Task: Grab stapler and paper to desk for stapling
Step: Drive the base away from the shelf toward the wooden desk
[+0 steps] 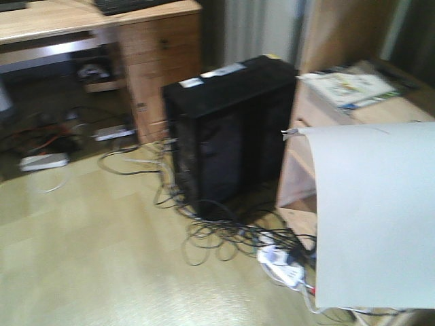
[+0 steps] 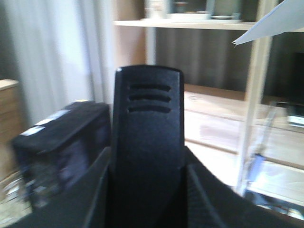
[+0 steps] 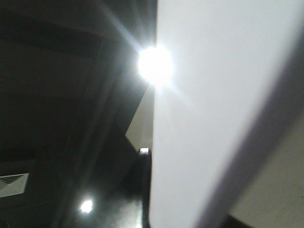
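My left gripper (image 2: 149, 192) is shut on the black stapler (image 2: 147, 137), which stands upright between the jaws with three slots near its top; no orange patch shows. My right gripper (image 3: 150, 190) is shut on the white paper (image 3: 213, 114), with one dark finger (image 3: 144, 180) showing against the sheet's left face. The paper hangs curved at the right of the front view (image 1: 374, 217), and its corner shows in the left wrist view (image 2: 280, 19). The light-wood desk (image 1: 61, 20) is at the far upper left. Neither gripper shows in the front view.
A black computer tower (image 1: 228, 129) stands on the floor amid tangled cables (image 1: 224, 234) and a power strip (image 1: 282, 261). A wooden shelf unit (image 1: 353, 102) with booklets is at the right. A keyboard (image 1: 129, 5) lies on the desk. Ceiling lights glare in the right wrist view.
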Controlling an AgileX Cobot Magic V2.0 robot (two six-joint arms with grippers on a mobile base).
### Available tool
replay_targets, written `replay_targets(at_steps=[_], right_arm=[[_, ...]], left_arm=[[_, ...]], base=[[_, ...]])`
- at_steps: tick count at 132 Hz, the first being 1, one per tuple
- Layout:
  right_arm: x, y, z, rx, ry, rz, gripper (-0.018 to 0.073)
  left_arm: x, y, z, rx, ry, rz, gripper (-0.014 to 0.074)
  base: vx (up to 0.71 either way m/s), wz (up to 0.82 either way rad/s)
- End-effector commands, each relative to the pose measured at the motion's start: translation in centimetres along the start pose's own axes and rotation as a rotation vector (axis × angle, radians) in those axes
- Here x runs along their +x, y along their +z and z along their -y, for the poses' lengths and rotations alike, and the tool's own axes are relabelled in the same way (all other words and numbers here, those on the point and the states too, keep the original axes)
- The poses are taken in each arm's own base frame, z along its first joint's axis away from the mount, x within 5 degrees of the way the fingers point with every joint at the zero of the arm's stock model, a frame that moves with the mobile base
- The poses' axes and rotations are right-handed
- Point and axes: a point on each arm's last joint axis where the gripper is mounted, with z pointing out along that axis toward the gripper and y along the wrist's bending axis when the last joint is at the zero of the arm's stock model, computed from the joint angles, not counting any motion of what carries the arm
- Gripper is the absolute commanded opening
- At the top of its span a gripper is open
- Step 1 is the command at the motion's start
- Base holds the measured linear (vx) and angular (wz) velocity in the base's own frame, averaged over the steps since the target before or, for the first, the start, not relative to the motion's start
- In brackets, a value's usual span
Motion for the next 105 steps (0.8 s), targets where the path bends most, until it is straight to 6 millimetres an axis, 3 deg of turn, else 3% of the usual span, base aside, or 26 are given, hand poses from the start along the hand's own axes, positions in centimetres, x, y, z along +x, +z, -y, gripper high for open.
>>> replay_targets(at_steps=[1,61,105], right_arm=[[-0.26,0.53,-0.73,-0.051,-0.008,0.009,-0.0006],[-0.26,0.53,-0.73,-0.051,-0.008,0.009,-0.0006],[-0.27,0.53,-0.73,-0.05,-0.007,0.01,-0.0006]], left_arm=[[-1.72,-0.21,-0.03,-0.003,-0.011,0.128,-0.0006],[-1.72,-0.21,-0.03,-0.003,-0.011,0.128,-0.0006],[-1.72,-0.21,-0.03,-0.003,-0.011,0.128,-0.0006]], base=[[-0.07,0.62],[-0.04,0.54],[0.04,0.27]])
